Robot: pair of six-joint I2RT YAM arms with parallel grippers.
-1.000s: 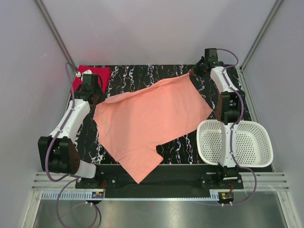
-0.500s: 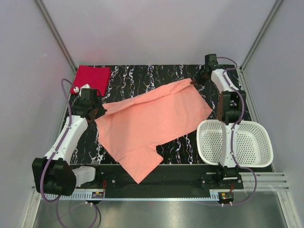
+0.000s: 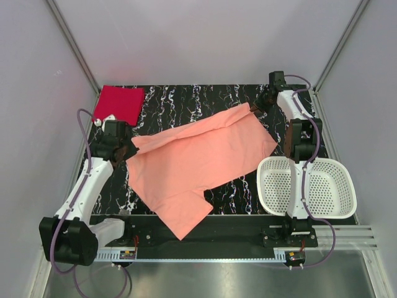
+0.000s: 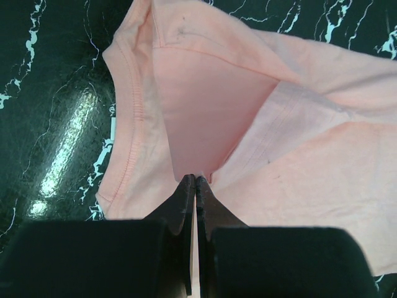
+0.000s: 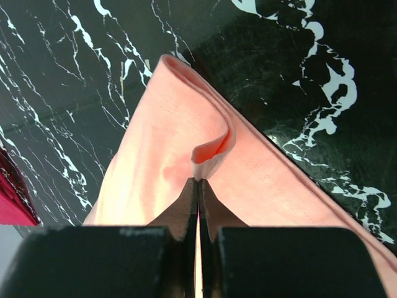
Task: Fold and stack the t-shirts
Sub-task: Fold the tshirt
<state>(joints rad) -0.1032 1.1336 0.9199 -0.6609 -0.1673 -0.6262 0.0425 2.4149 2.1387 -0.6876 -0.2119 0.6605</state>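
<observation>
The salmon t-shirt (image 3: 198, 161) lies spread slantwise across the black marble table, one sleeve pointing to the near edge. My left gripper (image 3: 127, 149) is shut on its left edge; in the left wrist view the gripper (image 4: 195, 179) pinches a fold of the salmon t-shirt (image 4: 211, 118) beside the stitched hem. My right gripper (image 3: 255, 107) is shut on the far right corner, where the gripper (image 5: 198, 180) pinches a curled lip of the salmon t-shirt (image 5: 155, 155). The red t-shirt (image 3: 119, 103) sits folded as a rectangle in the far left corner.
A white perforated basket (image 3: 340, 186) stands at the near right, partly under the right arm. Grey walls close in the table on the left, right and back. A sliver of the red t-shirt (image 5: 12, 198) shows at the left of the right wrist view.
My left gripper has drawn back toward the near side with the shirt's left edge, uncovering the red t-shirt. The right gripper has shifted slightly with its corner. Both stayed shut.
</observation>
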